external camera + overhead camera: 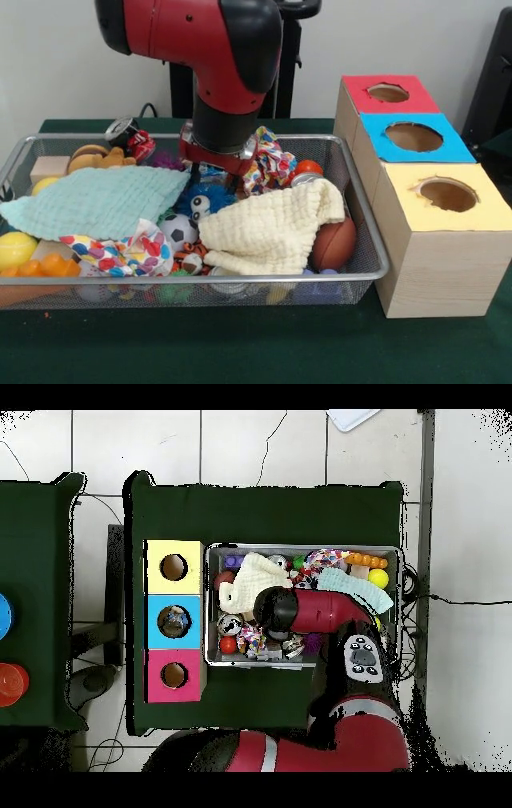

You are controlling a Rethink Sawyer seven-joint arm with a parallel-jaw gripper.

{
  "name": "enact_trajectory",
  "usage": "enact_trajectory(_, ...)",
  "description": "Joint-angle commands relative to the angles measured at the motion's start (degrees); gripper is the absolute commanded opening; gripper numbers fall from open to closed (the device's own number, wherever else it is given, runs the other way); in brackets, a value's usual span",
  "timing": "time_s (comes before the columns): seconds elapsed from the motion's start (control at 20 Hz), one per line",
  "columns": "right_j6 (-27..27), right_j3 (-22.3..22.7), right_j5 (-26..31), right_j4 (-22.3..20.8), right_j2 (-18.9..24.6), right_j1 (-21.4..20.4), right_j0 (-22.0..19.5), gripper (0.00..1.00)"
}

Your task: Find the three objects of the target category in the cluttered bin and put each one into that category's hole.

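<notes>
Fig. Search step, arm lowered into the wire bin.

Gripper (204, 174) is sitting low in the bin's middle-rear, just above a blue fuzzy toy w/ googly eyes (202, 200); fingers are mostly hidden behind the wrist flange and clutter, but they are wide open; whether they are holding anything cannot be told. In the overhead view the red arm (320, 610) is covering the bin's centre and hiding the tool.

Around the gripper: a patterned crumpled cloth (270, 160) is lying just beside it toward the boxes; a cream muslin cloth (272, 228) is draping over the near-centre items, w/ a brown football (333, 242) tucked against its edge by the bin wall. A small soccer ball (179, 230) is sitting in front of the blue toy. On the other side, a mint cloth (96, 200) is spreading over that half, w/ a heart-print cloth (120, 252) nearer the front, a yellow ball (16, 248) at the corner and a red-and-white can (141, 146) at the rear.

Wire bin (376, 264) is resting on green table cover. Beside it, well apart from the gripper, three boxes are standing in a row: red-top hole (388, 93), blue-top hole (414, 137), yellow-top hole (448, 194).

Step, as judged: probing or picking amid clutter; target category is not stated, so which items count cannot be told. Balls are one visible group (football, soccer ball, yellow ball).

Next move calls for: secure grasp on one uncovered item w/o snagging cloth, straight lift clear of the bin rim, then transfer over the matching hole. Cloths are likely hiding further candidates.
</notes>
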Motion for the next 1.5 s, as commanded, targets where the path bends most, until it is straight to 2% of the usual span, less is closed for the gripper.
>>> enact_trajectory(0.05,-2.94,-5.02,9.95,-0.66,2.7,-2.79,-1.43,1.0)
enact_trajectory(0.25,-7.73,-2.9,18.33,2.77,7.56,-7.97,-5.28,1.0)
enact_trajectory(0.4,-10.36,-1.68,19.68,2.97,9.76,-9.62,-8.28,1.0)
enact_trajectory(0.75,-9.68,2.76,16.39,3.94,15.54,-5.34,-14.56,1.0)
enact_trajectory(1.3,-4.84,9.7,12.83,2.02,17.07,-3.99,-15.78,1.0)
enact_trajectory(1.5,-4.22,12.31,11.25,1.59,17.39,-4.71,-16.05,1.0)
